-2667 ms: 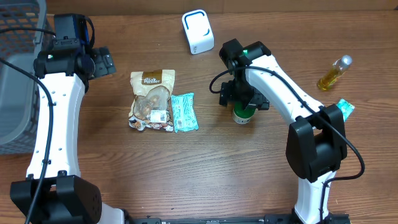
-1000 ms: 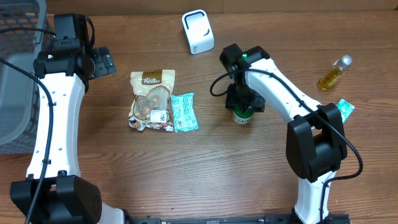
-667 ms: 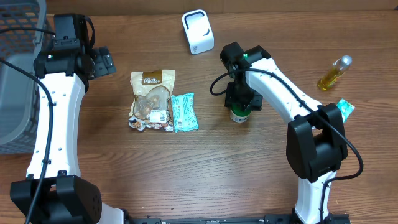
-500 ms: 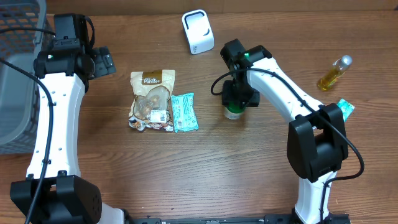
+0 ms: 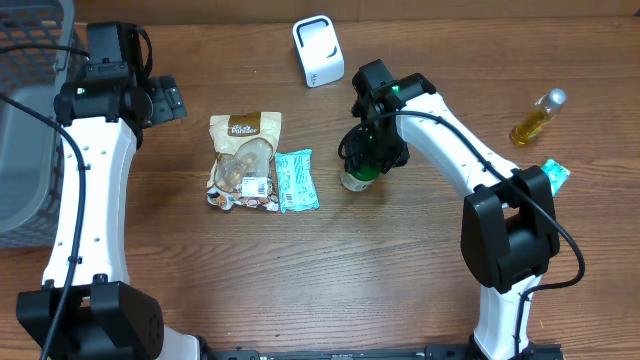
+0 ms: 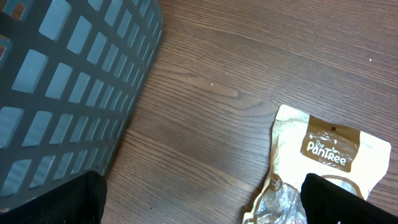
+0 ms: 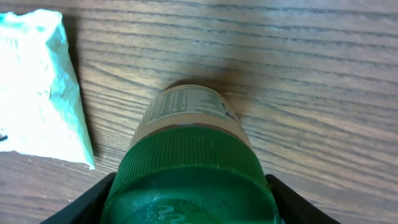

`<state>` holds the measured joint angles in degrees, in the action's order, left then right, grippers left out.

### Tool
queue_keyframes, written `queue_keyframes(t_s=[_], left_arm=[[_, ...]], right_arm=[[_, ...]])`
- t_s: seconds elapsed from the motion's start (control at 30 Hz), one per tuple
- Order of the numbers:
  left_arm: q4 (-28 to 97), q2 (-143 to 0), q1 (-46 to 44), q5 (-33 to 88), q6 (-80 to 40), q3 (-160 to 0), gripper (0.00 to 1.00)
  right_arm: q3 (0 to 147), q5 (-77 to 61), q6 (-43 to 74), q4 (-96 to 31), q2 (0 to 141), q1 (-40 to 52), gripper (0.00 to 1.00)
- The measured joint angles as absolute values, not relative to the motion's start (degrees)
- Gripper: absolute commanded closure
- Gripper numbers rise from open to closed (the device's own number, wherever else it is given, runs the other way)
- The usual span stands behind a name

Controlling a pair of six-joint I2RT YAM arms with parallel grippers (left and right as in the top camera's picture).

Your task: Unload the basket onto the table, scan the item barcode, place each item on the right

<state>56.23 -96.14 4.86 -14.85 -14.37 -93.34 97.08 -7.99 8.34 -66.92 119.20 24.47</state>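
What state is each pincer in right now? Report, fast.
Left pincer: open, empty.
Right pincer: closed on the green-capped bottle.

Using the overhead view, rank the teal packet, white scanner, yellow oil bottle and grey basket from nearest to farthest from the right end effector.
1. Teal packet, just to the left of the right end effector, which grips the green-capped jar.
2. White scanner, ahead, toward the far side.
3. Yellow oil bottle, off to the right.
4. Grey basket, at the far left.
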Motion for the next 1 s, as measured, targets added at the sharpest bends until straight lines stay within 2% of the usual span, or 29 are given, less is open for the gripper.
queue_keyframes(t_s=[0.13,0.17,0.23,0.27,0.4,0.57,0.8,1.0], left_arm=[[56.21,-96.14,4.86,-14.85,-14.37,-93.34,0.0],[56.21,-96.14,4.86,-14.85,-14.37,-93.34,0.01],[56.21,-96.14,4.86,-14.83,-14.37,-93.34,0.0],[56.21,-96.14,4.86,-14.85,-14.37,-93.34,0.0],[56.21,-96.14,4.86,-14.83,-14.37,-93.34,0.01],[56.21,-96.14,4.86,-14.83,-14.37,-93.34,0.01],[56.23,-96.14,4.86,-14.85,-14.37,-93.34,0.01],[56.21,-96.14,4.86,-14.83,-14.37,-93.34,0.0]], right_arm=[[97.08,-8.08,5.5,-66.57,119.2,24.47,0.36],[97.08,-7.81,4.75,-66.5,119.2,24.47,0.3],[97.08,-6.96,3.42,-66.37,119.2,24.49,0.25],[97.06,-6.33,2.76,-66.35,119.22,24.53,0.18],[97.06,-5.28,2.02,-66.43,119.22,24.53,0.04],[97.06,-4.73,5.1,-65.67,119.24,24.53,0.02],[97.06,-3.92,22.98,-66.94,119.24,24.53,0.0],[97.06,-2.31,31.24,-67.13,119.24,25.23,0.0]])
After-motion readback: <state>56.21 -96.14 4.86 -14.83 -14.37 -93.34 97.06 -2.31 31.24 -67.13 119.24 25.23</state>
